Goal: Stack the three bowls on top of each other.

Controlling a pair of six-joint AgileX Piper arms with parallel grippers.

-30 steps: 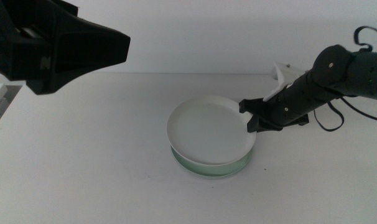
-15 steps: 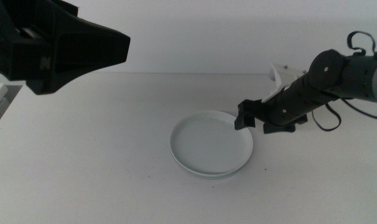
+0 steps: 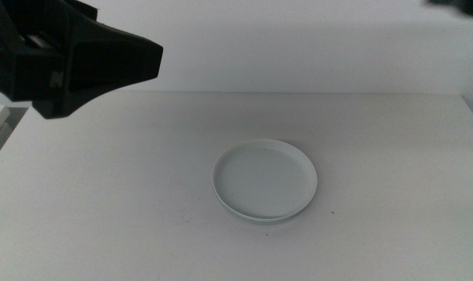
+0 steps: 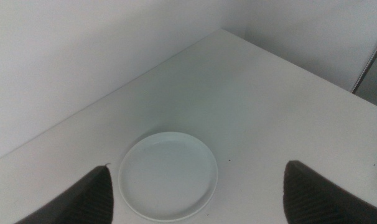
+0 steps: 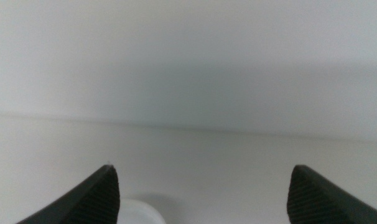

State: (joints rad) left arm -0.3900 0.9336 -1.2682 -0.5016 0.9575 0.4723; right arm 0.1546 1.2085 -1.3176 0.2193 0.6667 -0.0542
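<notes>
Since the earlier frame our right gripper (image 5: 201, 196) has left the stack, jaws wide, empty. The smooth round white bowl (image 3: 265, 179) tops the bowls mid-bench; left gripper (image 4: 198, 196) gapes empty above.

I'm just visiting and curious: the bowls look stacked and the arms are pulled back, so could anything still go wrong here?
Probably little. The white bowl sits on top with a thin mint green rim showing below; I cannot see the third bowl, so I can't confirm the stack is complete. Both pincers, the left pincer and the right pincer, are open and high above the table; a careless return pass might nudge the stack sideways.
</notes>
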